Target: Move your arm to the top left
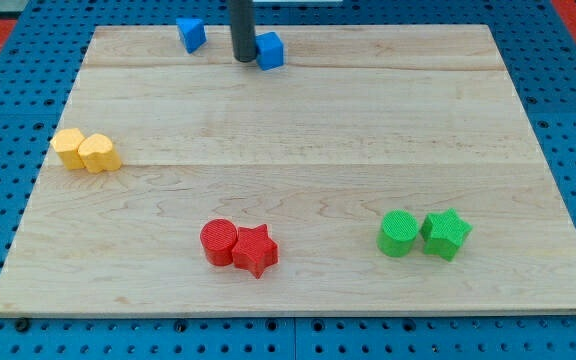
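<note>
Just my tip (243,59) beside blue cube (270,50)

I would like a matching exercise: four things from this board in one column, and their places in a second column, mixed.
Things:
1. my tip
2. yellow pair
3. red star
4. green cylinder

Places:
A. the view's left edge
B. the view's top, between the two blue blocks
C. the view's bottom right, left of the green star
D. the view's bottom, right of the red cylinder

Pairs: 1-B, 2-A, 3-D, 4-C
</note>
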